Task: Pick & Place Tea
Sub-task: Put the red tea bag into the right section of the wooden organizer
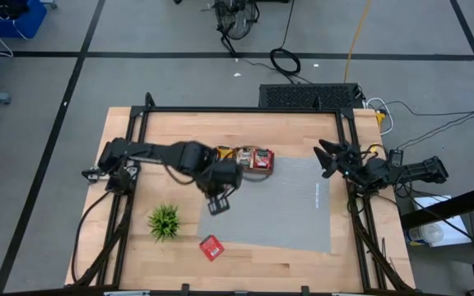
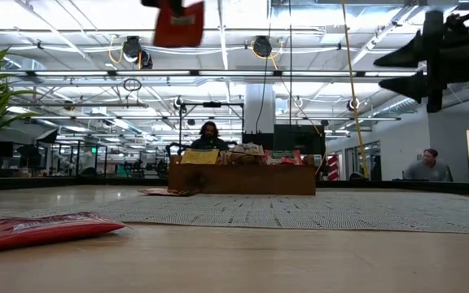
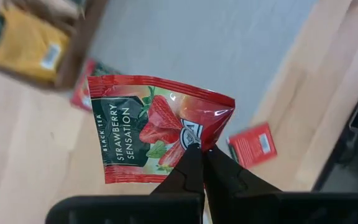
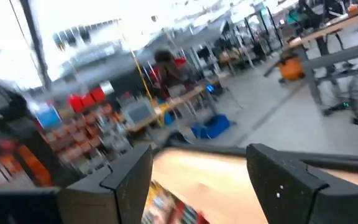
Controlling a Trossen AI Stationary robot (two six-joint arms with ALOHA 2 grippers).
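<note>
Tea packet (image 3: 157, 127): red strawberry sachet, pinched by one corner in my left gripper (image 3: 199, 149), lifted above the grey mat (image 1: 295, 205).
Right gripper (image 1: 329, 158): mine, fingers apart, empty, moving at the table's right edge.
Remaining: one red packet (image 1: 211, 247) at the mat's front edge, another by the tray.
Placed: wooden tray (image 1: 245, 158) holds more packets.

Glossy foil tea packet (image 3: 157, 127), matt grey woven mat (image 1: 290, 205), pale wooden table (image 1: 179, 123)
</note>
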